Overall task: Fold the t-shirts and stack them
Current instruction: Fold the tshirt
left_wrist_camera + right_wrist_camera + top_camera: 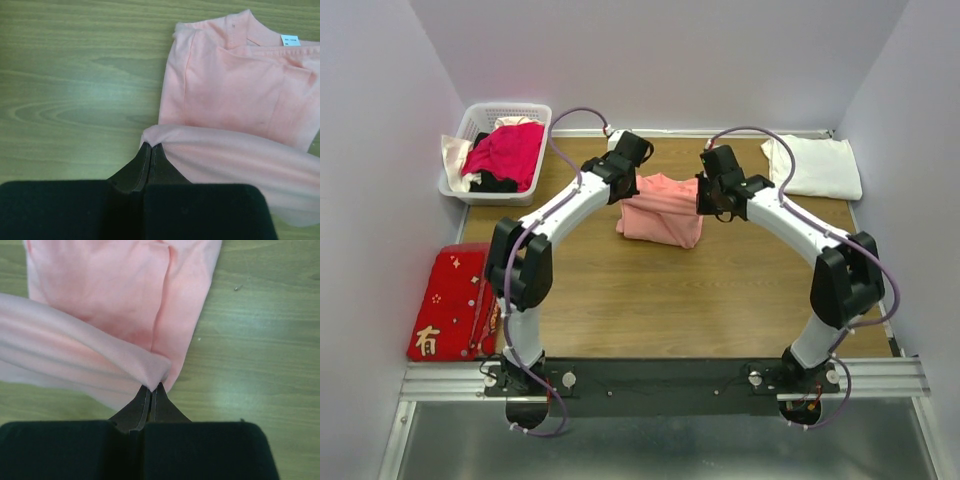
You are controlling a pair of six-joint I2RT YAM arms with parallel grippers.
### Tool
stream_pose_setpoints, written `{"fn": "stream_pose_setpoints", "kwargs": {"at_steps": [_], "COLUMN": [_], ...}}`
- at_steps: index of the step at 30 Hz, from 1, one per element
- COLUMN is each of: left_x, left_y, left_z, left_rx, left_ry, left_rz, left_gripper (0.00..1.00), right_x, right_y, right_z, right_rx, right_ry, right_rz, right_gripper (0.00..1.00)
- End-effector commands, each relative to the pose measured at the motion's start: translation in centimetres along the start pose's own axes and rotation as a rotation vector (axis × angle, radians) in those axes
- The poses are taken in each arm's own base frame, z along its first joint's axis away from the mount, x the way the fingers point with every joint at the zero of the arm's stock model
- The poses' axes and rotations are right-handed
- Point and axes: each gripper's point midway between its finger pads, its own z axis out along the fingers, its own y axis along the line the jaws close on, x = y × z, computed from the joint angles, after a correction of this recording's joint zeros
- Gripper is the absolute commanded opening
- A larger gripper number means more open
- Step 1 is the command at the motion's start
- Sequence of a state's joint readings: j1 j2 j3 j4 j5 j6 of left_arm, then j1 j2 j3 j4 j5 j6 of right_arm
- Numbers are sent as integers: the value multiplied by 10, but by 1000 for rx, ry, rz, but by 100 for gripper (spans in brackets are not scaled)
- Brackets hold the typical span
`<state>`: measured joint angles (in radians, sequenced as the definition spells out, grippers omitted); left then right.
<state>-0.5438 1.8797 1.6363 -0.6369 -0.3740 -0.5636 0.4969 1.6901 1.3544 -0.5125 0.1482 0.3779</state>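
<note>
A salmon-pink t-shirt (662,210) lies partly folded at the middle back of the table. Its collar with a white label (290,40) points away in the left wrist view. My left gripper (151,146) is shut on the left corner of a raised fold of this shirt (235,100). My right gripper (154,388) is shut on the opposite corner of the same fold (100,315). The fold hangs between the two grippers above the rest of the shirt. A white t-shirt (814,165) lies folded flat at the back right corner.
A white basket (470,125) holding magenta, black and cream clothes stands at the back left. A red cloth with gold characters (450,305) lies along the table's left edge. Grey walls close in the table on three sides.
</note>
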Motion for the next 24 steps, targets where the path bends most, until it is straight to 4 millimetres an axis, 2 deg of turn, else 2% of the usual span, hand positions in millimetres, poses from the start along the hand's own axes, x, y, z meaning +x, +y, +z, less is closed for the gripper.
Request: {"fn": "stream_pose_setpoints", "kwargs": {"at_steps": [1,2,3,4,6,7,9,10,12,13,14,15,16,18,19,21,22,24], "left_x": [-28,-23,-27,-36,-38,-50,-51,-64,-65,-78,-76,-78,-91,-96,-107,-119,-127,-143], "left_y": [13,12,13,12,12,11,9,5,1,-5,-6,-8,-15,-16,-18,-10,-10,-6], "left_z": [25,37,40,43,55,55,68,66,78,78,87,90,89,95,93,91,89,72], "left_rx": [-75,-84,-85,-83,-84,-79,-76,-63,-47,-25,-15,-5,21,19,22,-8,-6,-9], "left_ry": [-30,-12,-12,-26,-17,-37,-26,-47,-39,-68,-60,-65,-97,-116,-148,-182,-208,-259], "left_rz": [59,67,66,64,68,58,75,71,100,102,113,136,140,162,153,130,108,73], "left_gripper": [0,0,0,0,0,0,0,0,0,0,2,7,19,29,38,42,43,44], "right_x": [-22,-26,-26,-31,-38,-39,-48,-49,-56,-59,-62,-65,-68,-75,-77,-84,-87,-91], "right_y": [-25,-28,-31,-31,-38,-40,-45,-46,-51,-53,-57,-59,-61,-68,-72,-79,-82,-89], "right_z": [28,31,37,45,54,58,69,73,82,85,87,91,93,100,103,108,117,126], "right_rx": [102,107,115,115,126,128,134,134,137,143,151,155,158,178,196,211,222,242], "right_ry": [-27,-29,-24,-23,-26,-23,-25,-23,-25,-28,-33,-36,-41,-52,-58,-72,-78,-86], "right_rz": [2,7,6,9,20,21,27,31,39,41,49,57,64,91,105,145,158,188], "right_gripper": [1,1,1,1,1,1,1,1,1,1,1,1,1,1,1,1,1,1]}}
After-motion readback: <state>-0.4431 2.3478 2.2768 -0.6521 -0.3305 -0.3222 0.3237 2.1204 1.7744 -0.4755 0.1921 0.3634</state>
